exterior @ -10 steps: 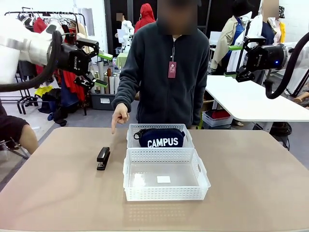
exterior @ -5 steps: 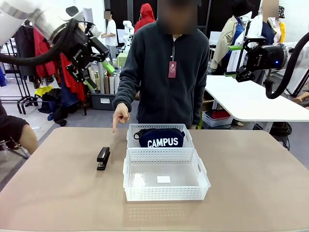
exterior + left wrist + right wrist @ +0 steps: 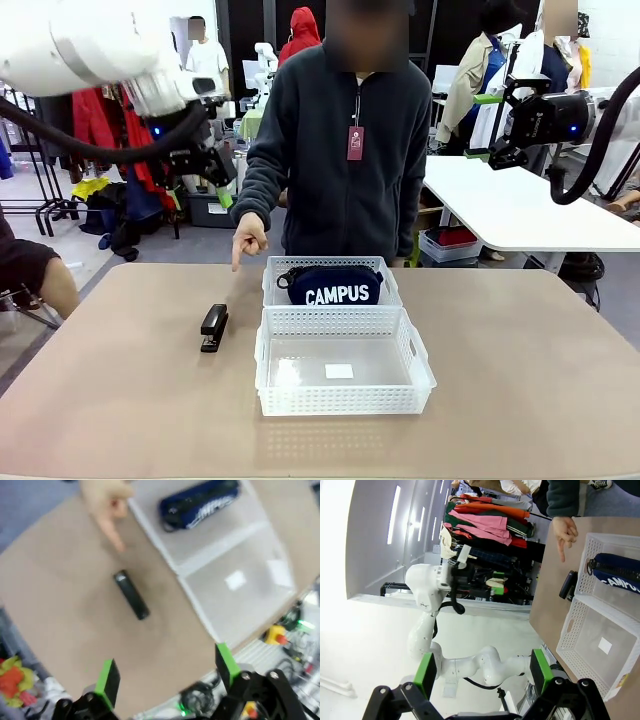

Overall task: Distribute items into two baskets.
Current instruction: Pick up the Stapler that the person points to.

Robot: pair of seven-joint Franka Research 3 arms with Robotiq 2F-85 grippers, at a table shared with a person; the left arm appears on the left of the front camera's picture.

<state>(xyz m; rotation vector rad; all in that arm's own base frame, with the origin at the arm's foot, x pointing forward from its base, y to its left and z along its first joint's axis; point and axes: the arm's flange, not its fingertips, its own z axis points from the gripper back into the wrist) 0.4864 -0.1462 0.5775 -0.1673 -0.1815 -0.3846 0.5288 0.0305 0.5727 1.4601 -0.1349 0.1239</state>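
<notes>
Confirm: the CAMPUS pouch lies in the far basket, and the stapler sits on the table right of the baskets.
Wrong side: the stapler sits on the table left of the baskets, as the front view shows. The pouch does lie in the far basket.

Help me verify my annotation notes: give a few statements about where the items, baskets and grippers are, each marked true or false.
1. The pouch lies in the far basket. True.
2. The stapler sits in the near basket. False: it lies on the table beside it.
3. The left gripper grips the stapler. False: it is open, up in the air.
4. The person's hand points down towards the table. True.
5. The right gripper is open. True.
</notes>
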